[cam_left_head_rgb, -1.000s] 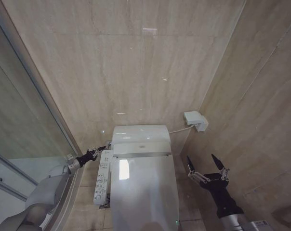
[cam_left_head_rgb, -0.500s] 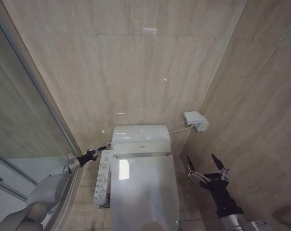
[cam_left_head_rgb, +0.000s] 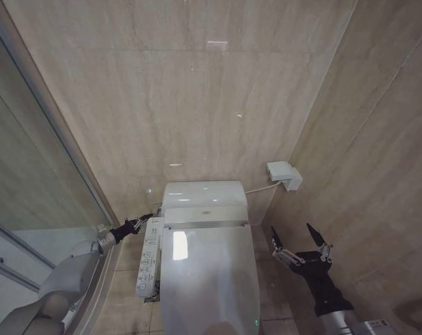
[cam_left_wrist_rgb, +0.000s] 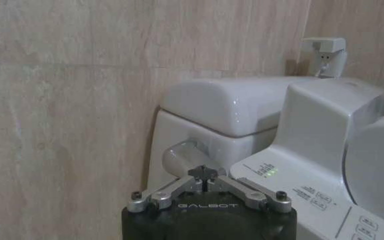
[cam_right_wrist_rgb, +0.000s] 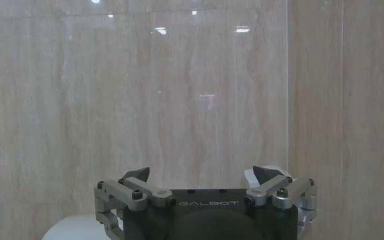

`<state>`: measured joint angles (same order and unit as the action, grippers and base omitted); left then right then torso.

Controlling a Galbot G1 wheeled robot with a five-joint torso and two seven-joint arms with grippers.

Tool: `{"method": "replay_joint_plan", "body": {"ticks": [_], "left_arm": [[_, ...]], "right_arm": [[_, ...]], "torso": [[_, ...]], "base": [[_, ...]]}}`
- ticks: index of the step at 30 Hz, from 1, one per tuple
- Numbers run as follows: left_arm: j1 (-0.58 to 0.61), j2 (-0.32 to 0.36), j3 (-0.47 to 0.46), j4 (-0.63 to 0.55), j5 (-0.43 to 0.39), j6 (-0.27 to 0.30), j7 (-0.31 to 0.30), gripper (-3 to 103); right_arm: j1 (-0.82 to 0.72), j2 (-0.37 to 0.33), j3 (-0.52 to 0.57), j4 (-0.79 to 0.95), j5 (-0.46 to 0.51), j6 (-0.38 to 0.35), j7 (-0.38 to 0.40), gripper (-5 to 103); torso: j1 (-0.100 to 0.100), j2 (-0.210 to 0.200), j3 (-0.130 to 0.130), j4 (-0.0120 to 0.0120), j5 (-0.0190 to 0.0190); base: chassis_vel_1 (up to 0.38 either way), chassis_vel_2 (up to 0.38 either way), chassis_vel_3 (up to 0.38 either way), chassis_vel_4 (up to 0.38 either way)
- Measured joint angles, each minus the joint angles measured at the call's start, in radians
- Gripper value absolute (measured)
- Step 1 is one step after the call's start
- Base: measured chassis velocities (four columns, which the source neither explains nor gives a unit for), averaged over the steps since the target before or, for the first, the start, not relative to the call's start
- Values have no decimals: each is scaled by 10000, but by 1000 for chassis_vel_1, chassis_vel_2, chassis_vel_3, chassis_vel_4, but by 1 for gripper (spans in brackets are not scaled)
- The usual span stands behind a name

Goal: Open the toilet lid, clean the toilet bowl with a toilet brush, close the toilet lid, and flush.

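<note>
The toilet lid (cam_left_head_rgb: 209, 279) lies shut over the toilet bowl, which is hidden under it. The white button strip (cam_left_head_rgb: 149, 259) runs along the toilet's left side. My left gripper (cam_left_head_rgb: 145, 219) is shut beside the tank, past the far end of the strip. In the left wrist view its closed fingertips (cam_left_wrist_rgb: 205, 173) meet right at a flush lever (cam_left_wrist_rgb: 177, 156) on the tank's side; contact cannot be told. The lid's edge (cam_left_wrist_rgb: 379, 160) shows beyond the strip (cam_left_wrist_rgb: 312, 192). My right gripper (cam_left_head_rgb: 300, 241) hangs open to the right of the toilet, holding nothing (cam_right_wrist_rgb: 202, 176). The toilet brush is out of view.
Beige tiled walls close in behind and on the right. A glass partition (cam_left_head_rgb: 36, 195) stands on the left, close to my left arm. A white wall socket box (cam_left_head_rgb: 284, 174) with a cable sits to the right of the tank (cam_left_head_rgb: 204, 195). Narrow floor strips flank the toilet.
</note>
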<state>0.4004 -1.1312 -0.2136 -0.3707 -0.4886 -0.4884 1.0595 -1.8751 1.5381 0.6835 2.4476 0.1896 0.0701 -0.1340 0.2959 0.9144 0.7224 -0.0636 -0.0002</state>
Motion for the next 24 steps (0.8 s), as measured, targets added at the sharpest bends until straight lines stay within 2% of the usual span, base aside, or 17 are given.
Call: {"method": "replay_joint_plan", "body": {"ticks": [24], "left_arm": [[-201,-410,-236,557,209,255,-85,0]], "right_arm": [[0,0,0,0,0,0,0,100]], "torso": [[0,0,0,1,1]], "base": [[0,0,0,0]]}}
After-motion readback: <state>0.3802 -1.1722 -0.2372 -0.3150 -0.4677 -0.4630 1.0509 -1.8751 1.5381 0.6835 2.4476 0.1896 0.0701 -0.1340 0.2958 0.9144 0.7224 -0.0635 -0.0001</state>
